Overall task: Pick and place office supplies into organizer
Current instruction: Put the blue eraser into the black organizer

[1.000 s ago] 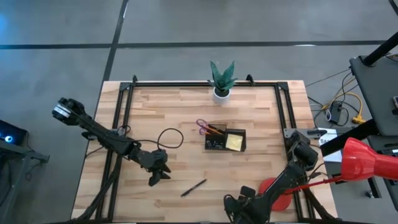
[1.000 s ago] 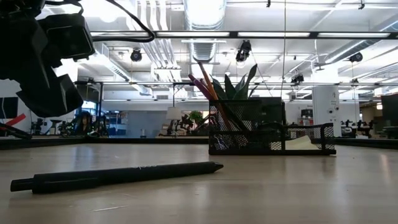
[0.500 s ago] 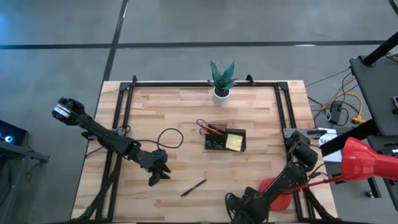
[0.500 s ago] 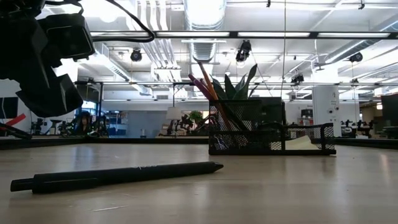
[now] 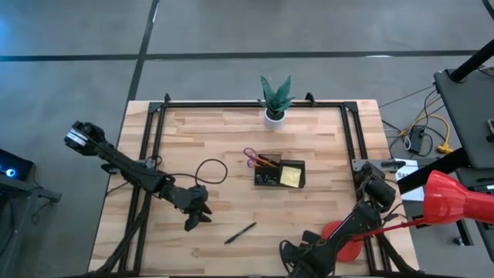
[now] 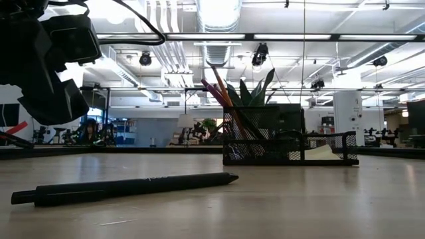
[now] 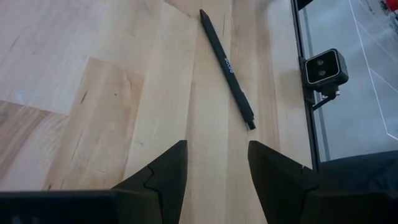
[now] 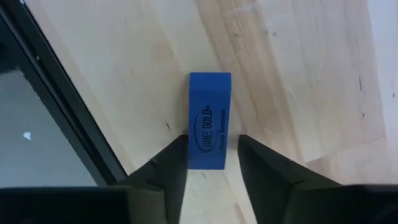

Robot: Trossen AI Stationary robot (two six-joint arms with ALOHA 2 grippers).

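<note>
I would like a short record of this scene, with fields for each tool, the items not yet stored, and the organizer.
left tool: open, holding nothing, over bare wood near the black pen
right tool: at the near table edge, its fingers on either side of the blue eraser, which lies flat on the wood
items not yet stored: black pen, blue eraser
organizer: mid-table, holds yellow sticky notes, with the purple scissors and an orange pen standing in it

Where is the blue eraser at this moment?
The blue eraser lies on the table near its front edge, on the right side, between the right gripper's fingers.
</note>
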